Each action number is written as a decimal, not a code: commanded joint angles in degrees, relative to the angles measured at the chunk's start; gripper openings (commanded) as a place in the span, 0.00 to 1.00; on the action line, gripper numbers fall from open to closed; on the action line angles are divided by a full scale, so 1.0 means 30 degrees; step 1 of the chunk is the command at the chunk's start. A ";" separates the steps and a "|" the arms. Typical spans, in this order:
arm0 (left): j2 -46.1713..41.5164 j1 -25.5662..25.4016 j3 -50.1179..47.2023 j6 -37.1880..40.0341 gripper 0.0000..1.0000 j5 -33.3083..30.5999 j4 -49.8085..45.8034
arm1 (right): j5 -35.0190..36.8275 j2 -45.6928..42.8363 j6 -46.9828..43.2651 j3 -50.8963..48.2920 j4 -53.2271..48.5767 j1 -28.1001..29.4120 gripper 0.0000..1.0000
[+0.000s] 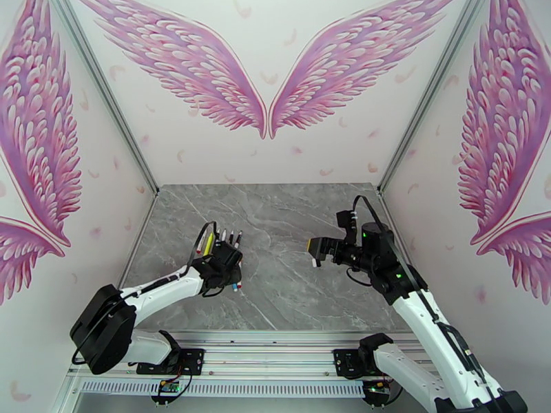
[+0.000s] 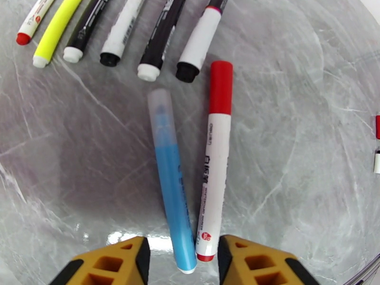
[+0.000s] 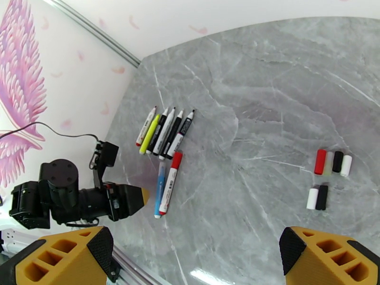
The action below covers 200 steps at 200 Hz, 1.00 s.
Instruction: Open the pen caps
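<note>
Left pincer (image 2: 184, 256), two capped pens (image 2: 213, 162), six uncapped pens (image 2: 122, 32), six loose caps (image 3: 320, 161)

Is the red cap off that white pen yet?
No, the red cap sits on the end of the white pen lying beside the blue pen.

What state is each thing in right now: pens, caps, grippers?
Row of six pens: uncapped, lying flat.
Blue pen: capped, lying flat.
Red-capped pen: capped, beside the blue one.
Six loose caps: off, lying in two groups.
Left gripper: open, over both capped pens' ends.
Right gripper: wide open, empty.
</note>
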 commanded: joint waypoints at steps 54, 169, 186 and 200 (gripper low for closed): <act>0.2396 -0.0153 0.1479 -0.0405 0.43 -0.0676 -0.0258 | -0.0664 -0.0234 -0.0955 -0.0740 -0.0166 0.0109 0.99; 0.3609 -0.0183 0.1495 -0.0667 0.34 -0.1139 -0.0738 | -0.1075 -0.0578 -0.1131 -0.1196 -0.0105 0.0113 0.99; 0.3932 -0.0183 0.1574 -0.0558 0.33 -0.0900 -0.0669 | -0.1008 -0.0512 -0.1087 -0.1197 -0.0130 0.0107 0.99; 0.4092 -0.0183 0.1617 -0.0465 0.33 -0.0655 -0.0577 | -0.0853 -0.0521 -0.1014 -0.1182 -0.0327 0.0121 0.99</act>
